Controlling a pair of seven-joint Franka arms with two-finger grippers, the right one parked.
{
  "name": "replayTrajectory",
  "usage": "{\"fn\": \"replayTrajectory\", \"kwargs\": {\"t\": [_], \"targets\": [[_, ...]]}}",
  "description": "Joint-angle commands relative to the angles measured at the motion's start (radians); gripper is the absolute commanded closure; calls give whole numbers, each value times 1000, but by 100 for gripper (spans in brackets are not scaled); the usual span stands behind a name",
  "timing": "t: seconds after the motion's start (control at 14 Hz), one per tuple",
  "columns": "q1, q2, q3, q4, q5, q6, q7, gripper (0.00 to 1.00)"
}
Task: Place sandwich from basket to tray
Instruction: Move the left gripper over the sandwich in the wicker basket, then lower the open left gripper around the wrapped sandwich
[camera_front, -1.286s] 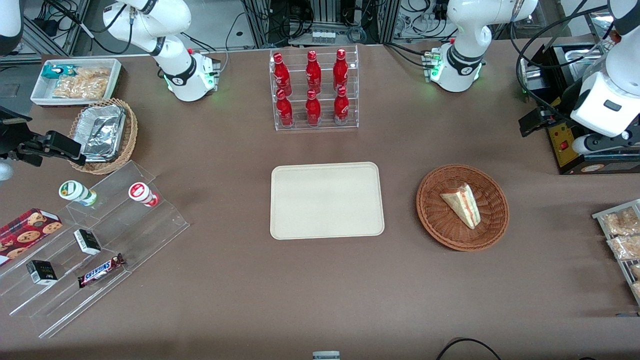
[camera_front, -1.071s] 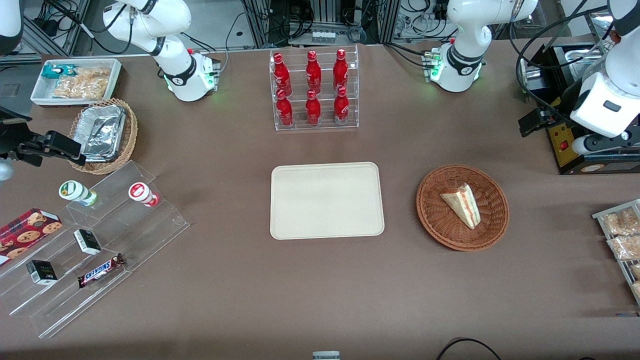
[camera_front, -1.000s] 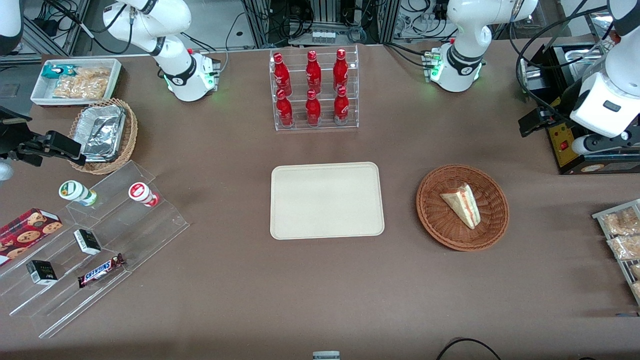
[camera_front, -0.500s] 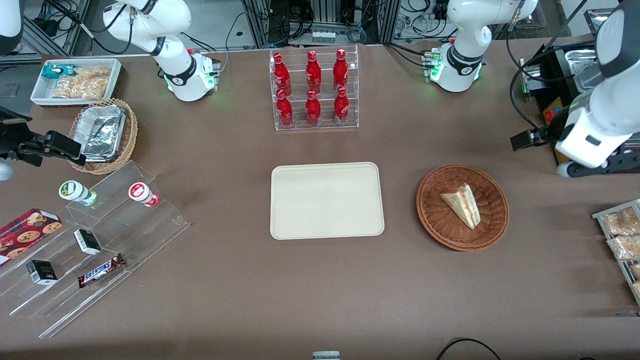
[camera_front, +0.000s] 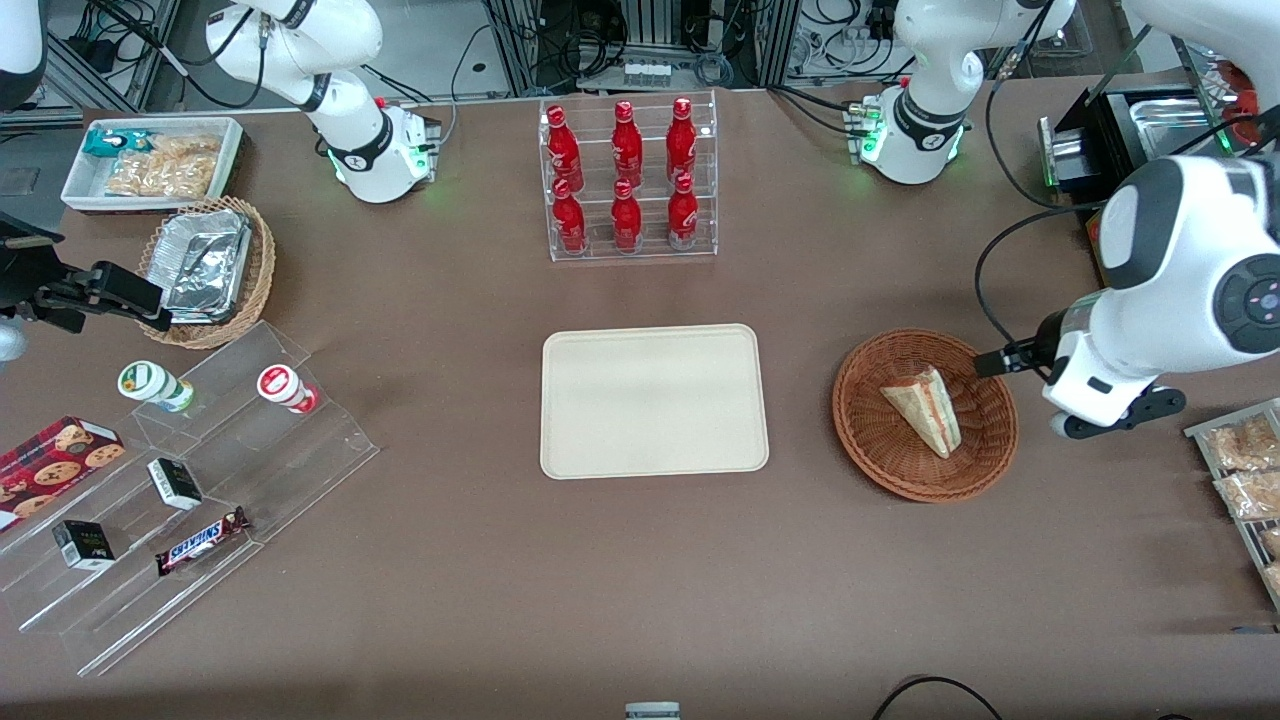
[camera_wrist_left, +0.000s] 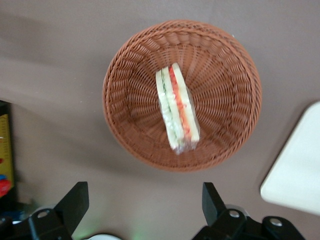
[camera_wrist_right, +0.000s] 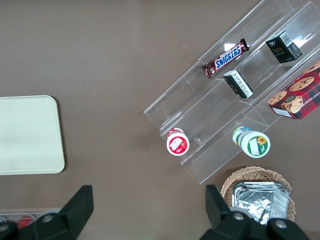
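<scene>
The sandwich (camera_front: 925, 408), a pale wedge with red and green filling, lies in the round reddish-brown basket (camera_front: 868, 440). The cream tray (camera_front: 655, 400) sits bare beside the basket, toward the parked arm's end. The working arm's hand (camera_front: 1098, 392) hovers just outside the basket's rim, toward the working arm's end of the table. In the left wrist view my gripper (camera_wrist_left: 144, 202) is open wide over bare table, with nothing between its fingers (camera_wrist_left: 75, 201). That view also shows the sandwich (camera_wrist_left: 176, 112) lying in the basket (camera_wrist_left: 127, 100), a short way off from the fingertips, and a corner of the tray (camera_wrist_left: 296, 170).
A clear rack of red bottles (camera_front: 628, 180) stands farther from the front camera than the tray. A black machine (camera_front: 1120, 140) and a rack of bagged snacks (camera_front: 1240, 470) flank the working arm. A stepped acrylic shelf (camera_front: 180, 480), a foil-tray basket (camera_front: 205, 265) and a white bin (camera_front: 150, 165) lie toward the parked arm's end.
The working arm has swung from over the black machine toward the front camera and the basket. Its hand now hovers beside the basket's rim. The sandwich, basket and tray have not moved.
</scene>
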Motion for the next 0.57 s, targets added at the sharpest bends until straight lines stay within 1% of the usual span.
{"fn": "replayTrajectory", "kwargs": {"t": [0.0,0.14,0.5], "targets": [[-3,1,-3,-93,-12,122,-106,0],[-9,33,-7,-116,-11,198,-201,0],[-79,115,-7,-121,-6,299,-390,0]]}}
